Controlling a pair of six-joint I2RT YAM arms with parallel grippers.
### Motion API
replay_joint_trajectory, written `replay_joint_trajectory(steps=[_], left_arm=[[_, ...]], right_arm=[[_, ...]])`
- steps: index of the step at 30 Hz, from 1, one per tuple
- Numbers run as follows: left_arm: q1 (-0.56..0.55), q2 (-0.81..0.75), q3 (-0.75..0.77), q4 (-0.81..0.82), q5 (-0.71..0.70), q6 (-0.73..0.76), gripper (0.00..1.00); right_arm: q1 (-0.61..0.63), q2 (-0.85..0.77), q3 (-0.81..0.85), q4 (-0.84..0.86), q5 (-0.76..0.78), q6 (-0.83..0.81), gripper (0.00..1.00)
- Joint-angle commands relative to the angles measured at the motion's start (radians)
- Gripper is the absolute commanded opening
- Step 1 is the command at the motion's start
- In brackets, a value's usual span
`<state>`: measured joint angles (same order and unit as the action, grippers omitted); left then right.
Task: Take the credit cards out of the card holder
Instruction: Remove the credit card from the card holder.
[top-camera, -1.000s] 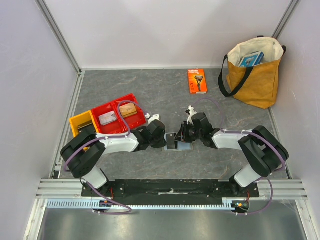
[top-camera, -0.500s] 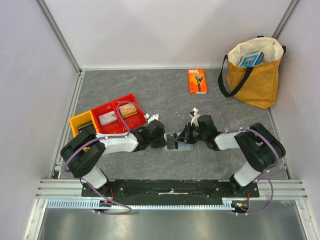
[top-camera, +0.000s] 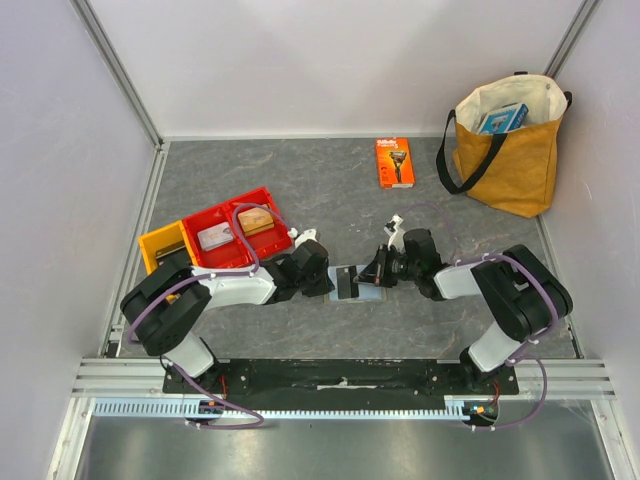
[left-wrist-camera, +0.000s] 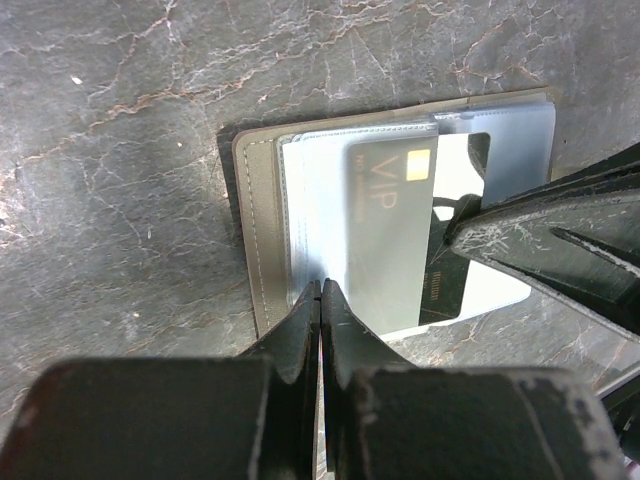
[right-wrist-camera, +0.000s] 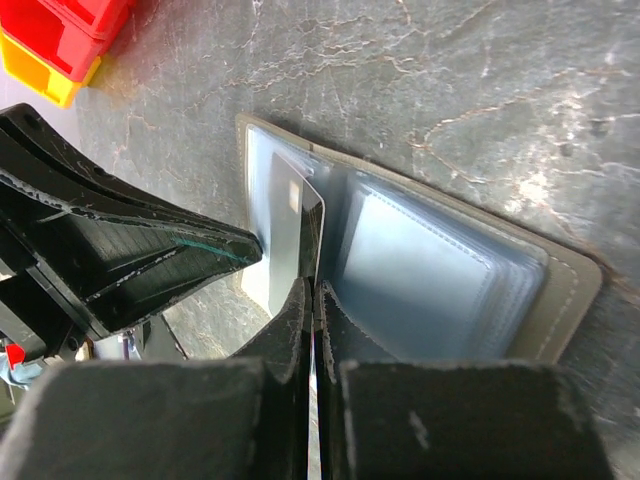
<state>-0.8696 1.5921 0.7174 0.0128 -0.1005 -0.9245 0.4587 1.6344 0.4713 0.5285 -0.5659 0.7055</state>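
Observation:
The grey card holder (top-camera: 368, 295) lies open on the table between my two grippers, light blue sleeves up; its grey edge shows in the left wrist view (left-wrist-camera: 255, 220) and the right wrist view (right-wrist-camera: 570, 290). A blackish card (left-wrist-camera: 390, 230) with "VIP" lettering and a chip sticks partly out of a sleeve. My right gripper (right-wrist-camera: 312, 290) is shut on that card's (right-wrist-camera: 296, 225) edge; it also shows in the top view (top-camera: 377, 274). My left gripper (left-wrist-camera: 321, 288) is shut, tips on the holder's left half. No tan-orange card shows.
Red and yellow bins (top-camera: 215, 240) with small items stand behind the left arm. An orange razor package (top-camera: 394, 162) lies at the back. A tan tote bag (top-camera: 508, 145) stands at the back right. Walls enclose the table.
My right gripper has shifted a little to the right, drawing the blackish card with it. The left gripper and the holder have stayed put.

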Motion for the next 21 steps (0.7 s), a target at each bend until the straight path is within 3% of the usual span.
replay_joint_trajectory(steps=[1, 11, 21], left_arm=[[0.006, 0.025, -0.042, -0.079, -0.013, -0.014, 0.02], [0.015, -0.032, -0.045, -0.063, -0.010, -0.002, 0.02], [0.043, -0.260, -0.075, 0.025, -0.005, 0.088, 0.49]], right_arm=[[-0.038, -0.031, -0.017, -0.053, -0.014, -0.057, 0.00], [-0.092, -0.143, -0.008, -0.229, -0.005, -0.144, 0.00], [-0.101, -0.393, 0.004, -0.400, 0.066, -0.169, 0.00]])
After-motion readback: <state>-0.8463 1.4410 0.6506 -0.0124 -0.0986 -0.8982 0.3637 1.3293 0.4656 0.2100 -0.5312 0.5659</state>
